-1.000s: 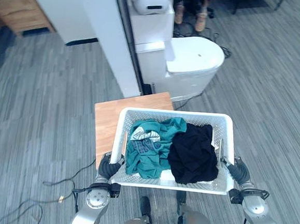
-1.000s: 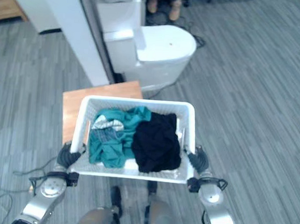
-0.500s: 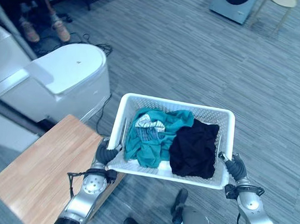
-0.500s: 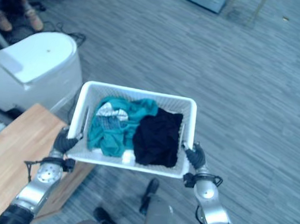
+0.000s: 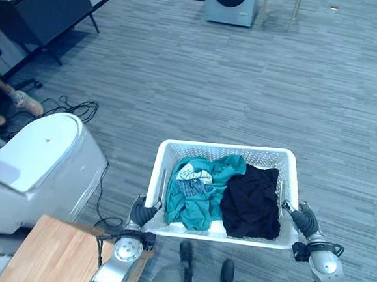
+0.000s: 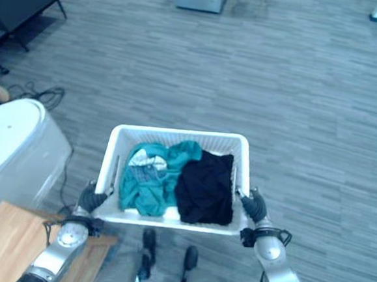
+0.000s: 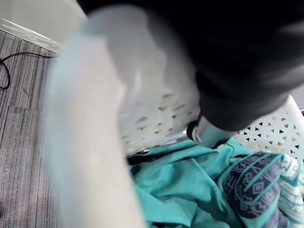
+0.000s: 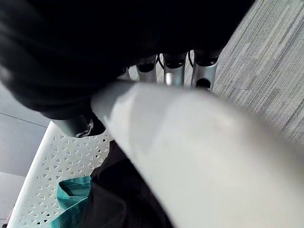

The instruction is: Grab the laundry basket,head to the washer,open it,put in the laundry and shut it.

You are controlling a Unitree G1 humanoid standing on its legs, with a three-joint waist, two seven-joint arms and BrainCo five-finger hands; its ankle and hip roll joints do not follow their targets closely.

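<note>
I hold a white perforated laundry basket [image 5: 224, 148] in front of me, above the floor. My left hand [image 5: 142, 212] is shut on its left rim and my right hand [image 5: 305, 222] is shut on its right rim. Inside lie a teal patterned garment [image 5: 197, 194] on the left and a black garment [image 5: 252, 205] on the right. The right wrist view has my fingers [image 8: 175, 71] curled over the white rim [image 8: 199, 142]. In the left wrist view the teal cloth [image 7: 190, 185] lies against the basket's wall [image 7: 156, 118]. A grey front-loading washer [image 5: 231, 0] stands far ahead.
A white rounded appliance [image 5: 36, 162] stands at the left, with cables [image 5: 73, 109] on the floor beside it. A wooden table corner [image 5: 55, 258] is at the lower left. A dark cabinet [image 5: 42, 5] and a person's shoes [image 5: 8, 104] are further left. Grey floor [image 5: 278, 76] stretches towards the washer.
The whole view has swung round: the wooden table and white appliance slid to the left, and the washer now shows ahead. Both hands keep their hold on the basket.
</note>
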